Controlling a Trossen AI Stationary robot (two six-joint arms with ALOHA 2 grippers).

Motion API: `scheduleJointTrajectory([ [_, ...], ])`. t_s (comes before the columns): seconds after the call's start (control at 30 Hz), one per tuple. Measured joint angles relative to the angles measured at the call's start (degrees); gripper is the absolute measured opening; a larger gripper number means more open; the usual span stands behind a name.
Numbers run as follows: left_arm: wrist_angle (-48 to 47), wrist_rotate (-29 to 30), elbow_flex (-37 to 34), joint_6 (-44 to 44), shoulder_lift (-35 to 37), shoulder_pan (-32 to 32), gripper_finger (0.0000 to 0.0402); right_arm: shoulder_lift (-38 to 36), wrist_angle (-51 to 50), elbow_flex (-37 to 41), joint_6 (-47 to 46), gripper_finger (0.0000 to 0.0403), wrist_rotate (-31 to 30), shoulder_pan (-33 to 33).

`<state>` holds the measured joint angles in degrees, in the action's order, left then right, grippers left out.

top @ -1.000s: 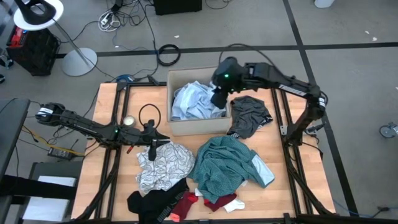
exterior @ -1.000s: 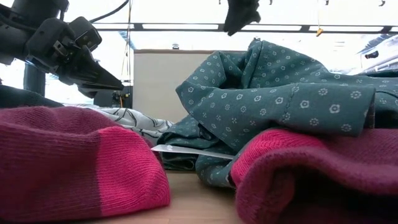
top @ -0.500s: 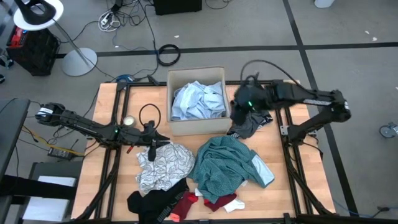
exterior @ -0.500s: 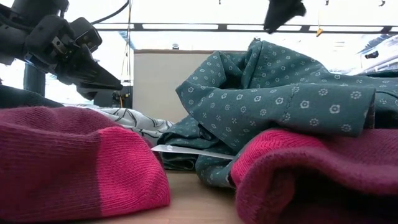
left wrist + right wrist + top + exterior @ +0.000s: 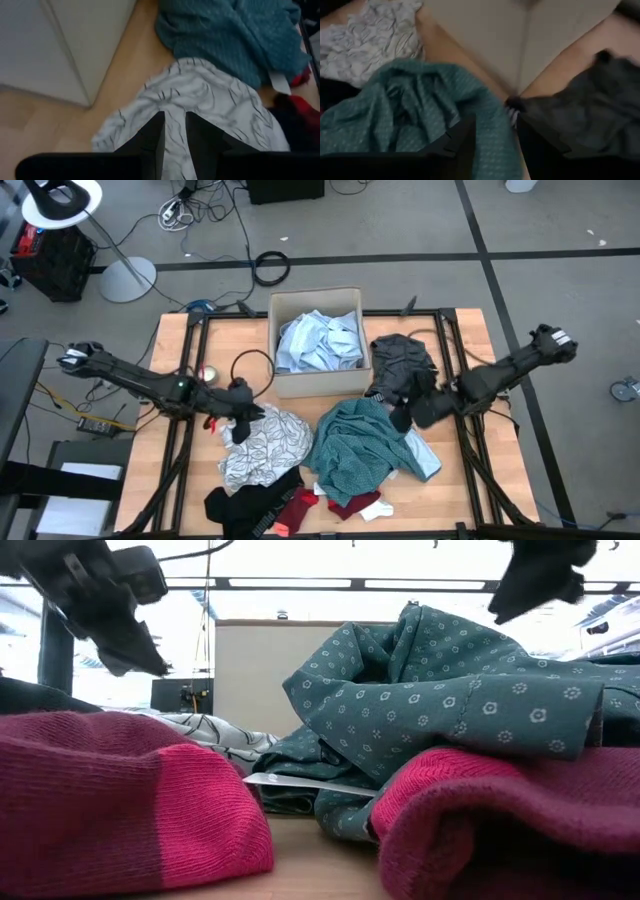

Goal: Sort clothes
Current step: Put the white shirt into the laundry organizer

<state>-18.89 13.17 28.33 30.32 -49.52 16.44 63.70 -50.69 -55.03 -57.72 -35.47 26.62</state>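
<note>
Sorting barely begun: pale blue crumpled cloth (image 5: 318, 340) boxed at twelve o'clock; teal dotted garment (image 5: 360, 445), white veined fabric (image 5: 262, 442) unsorted. Right gripper (image 5: 492, 145) spread, empty above teal; left gripper (image 5: 173, 131) narrowly parted, empty over white.

Two dark jointed arms with looping black cables.

The light wooden bench (image 5: 200, 480) carries a tan cardboard box (image 5: 316, 384) at its far middle. Beside the box lies a dark grey garment (image 5: 404, 360). Nearer the front lie a white black-patterned garment (image 5: 260, 445), a teal dotted garment (image 5: 355, 445), a black garment (image 5: 240, 500) and red-and-white socks (image 5: 350, 505).
</note>
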Motion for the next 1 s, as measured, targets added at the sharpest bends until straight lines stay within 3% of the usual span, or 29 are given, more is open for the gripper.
scheduleJointTrajectory([
  [0.23,-12.36,2.17,4.36,4.70,-3.40,3.46,0.0083,0.81,10.16,8.55,-3.39,0.0144,-3.02,5.80],
  [0.53,-13.31,3.51,4.36,6.10,-14.60,3.35,0.0081,0.81,12.76,11.04,-4.14,0.0143,-3.91,6.78],
  [0.67,-12.31,0.68,4.80,8.99,-16.87,3.33,0.0027,0.81,13.06,11.04,-3.96,0.0143,-3.86,6.79],
  [0.83,-19.48,0.79,10.66,8.87,-15.67,3.33,0.0003,0.81,13.29,11.04,-3.01,0.0143,-3.84,6.82],
  [1.0,-30.35,4.22,21.98,5.87,-14.39,3.33,0.0002,0.81,13.36,11.04,-2.53,0.0142,-3.81,6.82],
])
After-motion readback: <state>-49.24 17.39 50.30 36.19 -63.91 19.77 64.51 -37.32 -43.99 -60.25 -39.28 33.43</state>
